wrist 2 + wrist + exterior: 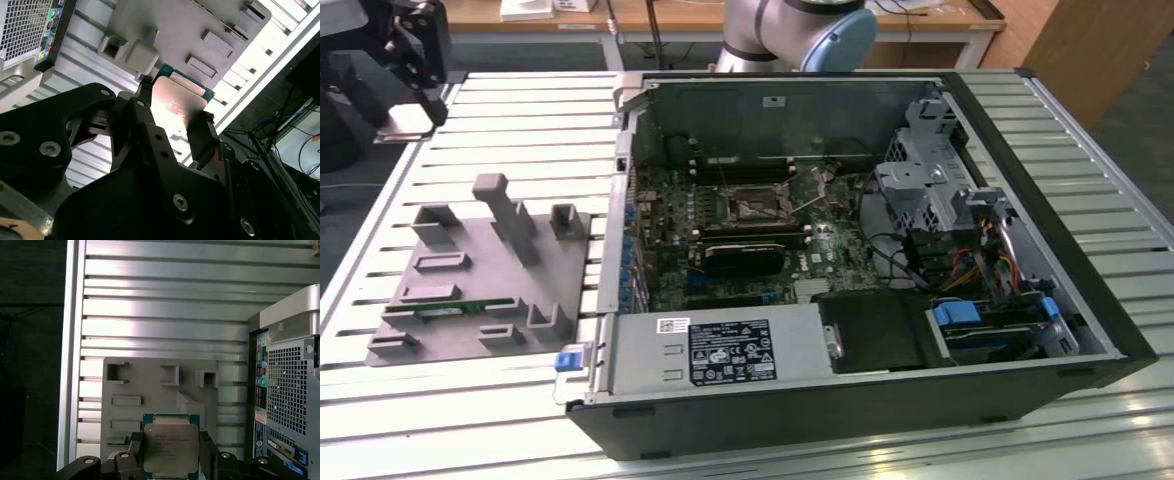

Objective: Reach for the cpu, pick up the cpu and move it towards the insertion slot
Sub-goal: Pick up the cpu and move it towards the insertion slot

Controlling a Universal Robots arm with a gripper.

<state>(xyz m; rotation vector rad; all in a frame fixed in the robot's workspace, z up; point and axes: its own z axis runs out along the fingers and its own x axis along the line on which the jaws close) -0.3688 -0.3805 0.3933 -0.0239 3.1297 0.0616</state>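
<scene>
1. Lines of fine dark print cross the cpu [169, 446] lid, and a black label [727, 355] with white print sits on the open computer case [1067, 300]; we leave both unread.
2. The cpu is a flat square with a pale metal lid, and a green board rims one side.
3. The pincer [171, 455] grips the cpu, with a black finger [136, 450] on each of two opposite sides.
4. Held so, the cpu hangs over the grey fixture [150, 385] near the surface's [520, 130] edge at the exterior view's left, well apart from the insertion slot [754, 205] inside the case.
</scene>
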